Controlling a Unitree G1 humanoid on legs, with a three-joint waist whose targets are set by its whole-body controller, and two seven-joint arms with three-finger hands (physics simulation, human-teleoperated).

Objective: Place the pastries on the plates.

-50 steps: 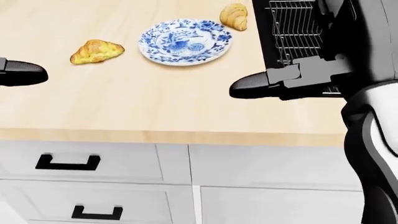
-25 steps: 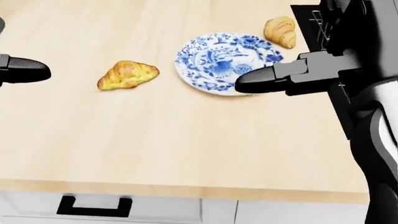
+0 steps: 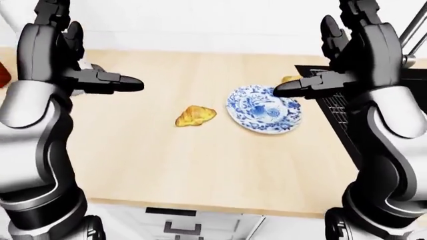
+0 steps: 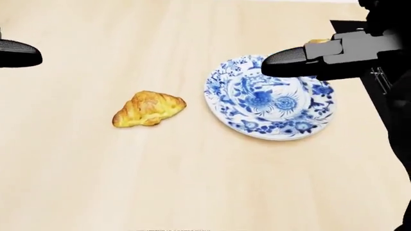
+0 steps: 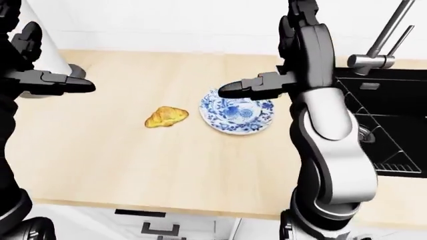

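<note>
Nearest me the wooden counter (image 4: 192, 192) lies bare. Further out, one croissant (image 4: 148, 109) lies just left of the blue-patterned plate (image 4: 270, 98), apart from its rim. My right hand (image 4: 302, 61) hangs over the plate's upper edge, fingers straight, holding nothing; my left hand (image 3: 110, 82) is likewise outstretched and unloaded, well left of the croissant. A second croissant (image 3: 290, 79) peeks from behind my right fingers beside the sink (image 5: 380, 120). A clumsy reach could knock it in.
</note>
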